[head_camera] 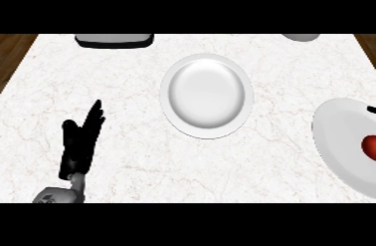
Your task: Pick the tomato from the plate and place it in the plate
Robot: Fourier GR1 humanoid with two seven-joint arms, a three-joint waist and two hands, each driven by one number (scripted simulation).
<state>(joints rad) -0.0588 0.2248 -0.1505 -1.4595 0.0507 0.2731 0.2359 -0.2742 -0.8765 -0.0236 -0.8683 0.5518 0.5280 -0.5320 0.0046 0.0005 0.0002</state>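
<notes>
Left hand (pixel 79 140) sits low at the view's left side, fingers straight and pointing up-counter, released, holding nothing. Its grey forearm (pixel 60 192) comes in from the lower edge just below it. Right hand only just visible in the head view.

Tomato (pixel 369 146) is far to the right of the left hand, at roughly the same height, cut by the view's right edge; only a red sliver shows. It lies on the right plate (pixel 334 135), which is also cropped by the right edge. A small dark bit shows at the edge just above the tomato, a fingertip of the right hand.

Centre plate (pixel 207 94), white and bare, is up and right of the left hand, between the hand and the right plate, apart from both.

Marble counter (pixel 132 150) under everything. Dark-rimmed grey object (pixel 114 40) at the far edge, straight up-counter from the hand, well apart. Another grey object (pixel 301 37) at the far right, partly cropped.
</notes>
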